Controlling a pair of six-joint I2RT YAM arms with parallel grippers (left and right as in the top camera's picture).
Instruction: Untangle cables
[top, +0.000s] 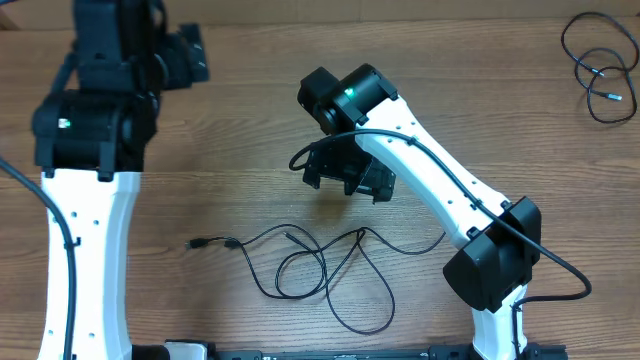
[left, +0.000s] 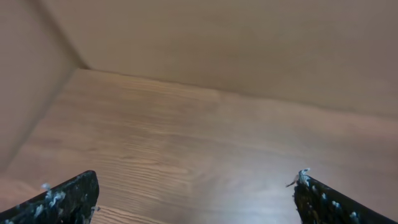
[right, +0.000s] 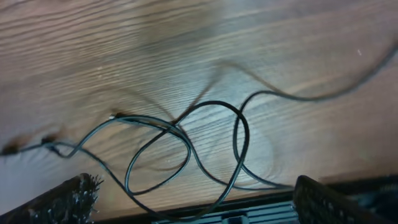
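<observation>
Wood-grain desk (top: 240, 110), brown and smooth, carries two white-and-black robot arms. At far left, the left arm (top: 90, 210) reaches toward the back edge. The left jaws stand spread wide above bare board with nothing between them, their black pads (left: 68, 199) flecked with white; a plain beige wall (left: 217, 43) rises behind. Near the front edge at centre lie the tangled cables (top: 322, 262): thin black cords crossing in several loose loops, with a small plug (top: 196, 243) trailing to the left. The right arm (top: 430, 180) bends over them, and the right jaws also stand spread wide above the loops, touching none. In the far right back corner, well apart, a separate cable (top: 600, 70) lies loosely coiled, its tip bluish.
</observation>
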